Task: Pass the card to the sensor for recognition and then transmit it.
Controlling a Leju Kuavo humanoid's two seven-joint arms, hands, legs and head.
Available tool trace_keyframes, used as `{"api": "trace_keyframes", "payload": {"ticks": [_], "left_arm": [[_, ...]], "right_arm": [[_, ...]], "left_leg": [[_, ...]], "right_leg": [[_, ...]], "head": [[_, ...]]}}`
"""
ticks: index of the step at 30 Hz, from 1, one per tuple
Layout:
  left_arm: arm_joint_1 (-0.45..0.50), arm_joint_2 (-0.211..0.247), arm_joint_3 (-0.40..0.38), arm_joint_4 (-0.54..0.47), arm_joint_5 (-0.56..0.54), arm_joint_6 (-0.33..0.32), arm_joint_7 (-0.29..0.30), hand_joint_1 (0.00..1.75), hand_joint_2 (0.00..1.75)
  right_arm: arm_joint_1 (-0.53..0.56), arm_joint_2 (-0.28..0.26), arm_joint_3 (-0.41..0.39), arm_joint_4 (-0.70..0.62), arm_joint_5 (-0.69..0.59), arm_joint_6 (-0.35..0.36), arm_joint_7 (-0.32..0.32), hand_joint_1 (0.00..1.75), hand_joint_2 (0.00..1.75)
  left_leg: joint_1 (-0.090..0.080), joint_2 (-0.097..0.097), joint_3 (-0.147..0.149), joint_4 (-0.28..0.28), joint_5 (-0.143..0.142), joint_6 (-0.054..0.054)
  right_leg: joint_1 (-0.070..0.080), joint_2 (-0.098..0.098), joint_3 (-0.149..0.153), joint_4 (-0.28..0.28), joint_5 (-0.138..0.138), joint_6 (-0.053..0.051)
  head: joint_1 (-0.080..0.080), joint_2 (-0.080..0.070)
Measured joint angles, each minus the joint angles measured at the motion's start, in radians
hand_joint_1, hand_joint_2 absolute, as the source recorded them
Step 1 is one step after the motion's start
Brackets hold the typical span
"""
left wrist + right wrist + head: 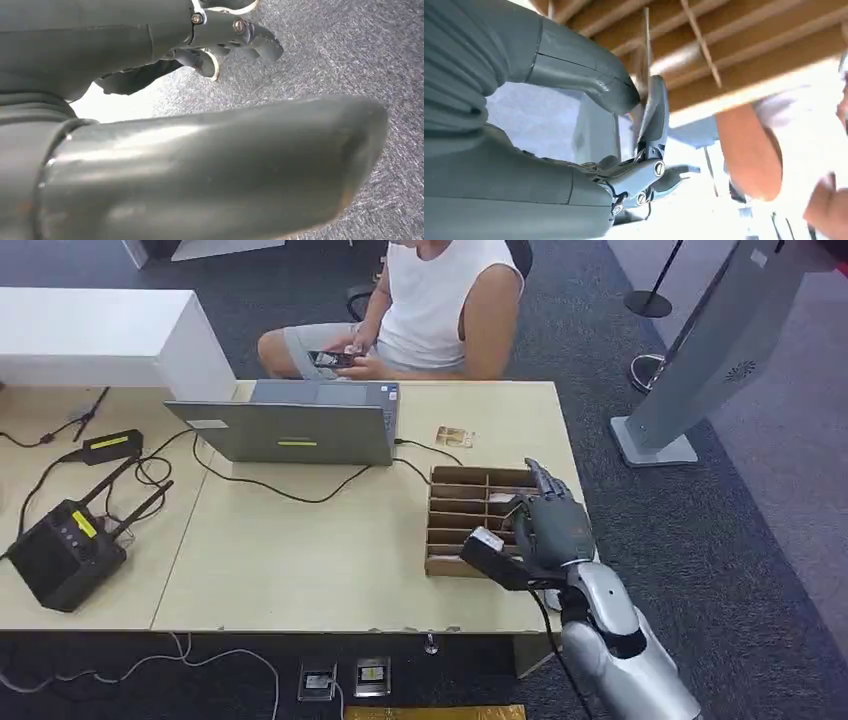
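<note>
Right grey robot hand (pixel 548 523) over brown slotted wooden card rack (pixel 468 502), thumb and finger pinching thin pale card (pixel 647 107) edge-on. Left hand (pixel 210 165) hangs above carpet; grip unclear. Risk: shallow pinch, card slipping or snagging divider. Another small tan card (pixel 453 436) at rack's 12 o'clock.

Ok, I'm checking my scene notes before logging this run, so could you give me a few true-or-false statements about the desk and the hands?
1. The right hand hangs over the wooden tray. True.
2. The laptop is shut flat. False: its lid stands open, facing the person.
3. A loose card lies on the table between laptop and tray. True.
4. The person holds a cup. False: it is a phone.
5. The right hand holds nothing. False: the wrist view shows a thin card, edge-on, pinched between thumb and finger.
</note>
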Motion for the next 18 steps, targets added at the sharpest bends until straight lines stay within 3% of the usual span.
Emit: {"api": "trace_keyframes", "payload": {"ticks": [6,11,18], "left_arm": [[0.002,-0.001,0.000,0.000,0.002,0.001,-0.006,0.00,0.00],[-0.002,-0.003,-0.001,0.000,-0.007,0.000,-0.006,0.00,0.00],[-0.024,-0.008,-0.017,0.000,-0.034,-0.014,-0.001,0.00,0.00]], "right_arm": [[-0.063,0.002,-0.049,-0.008,0.011,-0.092,-0.063,1.75,1.75],[-0.166,0.002,-0.098,-0.008,0.012,-0.101,-0.104,1.75,1.75],[-0.250,0.018,-0.106,0.016,0.019,-0.114,-0.145,1.75,1.75]], "left_leg": [[0.000,0.000,0.000,0.000,0.000,0.000],[0.000,0.000,0.000,0.000,0.000,0.000],[0.000,0.000,-0.001,0.000,0.000,0.000]], "right_leg": [[0.000,0.001,0.000,0.000,0.000,0.000],[0.000,0.000,0.000,0.000,0.000,0.000],[0.000,0.000,-0.001,0.000,0.000,0.000]], "head": [[0.000,0.000],[-0.001,0.000],[-0.001,0.000]]}}
